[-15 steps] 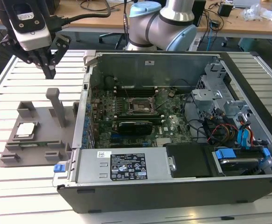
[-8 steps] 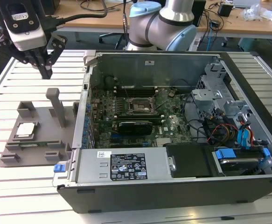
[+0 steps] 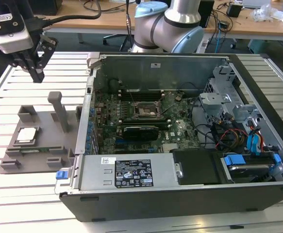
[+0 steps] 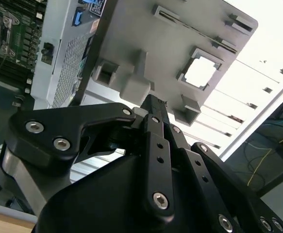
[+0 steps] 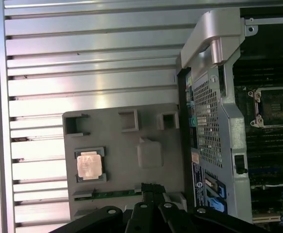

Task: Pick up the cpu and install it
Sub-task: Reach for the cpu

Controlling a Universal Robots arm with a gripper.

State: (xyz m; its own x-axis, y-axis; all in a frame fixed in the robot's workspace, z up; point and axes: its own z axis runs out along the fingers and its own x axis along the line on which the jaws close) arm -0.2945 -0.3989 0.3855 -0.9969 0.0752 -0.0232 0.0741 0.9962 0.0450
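The cpu [image 3: 26, 135] is a silvery square chip lying flat in a recess of the grey holder plate [image 3: 46, 124] at the exterior view's left. It also shows in the first wrist view as cpu [image 5: 90, 165] and in the second as a bright square, the cpu [image 4: 201, 72]. My gripper [image 3: 37, 74] hangs well above the table, over the holder. Its black fingers meet at the tips, so it is shut with nothing held, as gripper [image 4: 153, 103] and gripper [image 5: 148, 187] show. The silvery socket frame [image 3: 147, 110] sits on the motherboard inside the open case.
A green memory stick [image 3: 34, 148] lies along the holder's near edge, and an upright grey post [image 3: 58, 109] rises from the plate. The open computer case [image 3: 180, 204] stands to the exterior view's right, its side wall [image 5: 214, 121] beside the holder. The arm's base [image 3: 173, 24] is behind.
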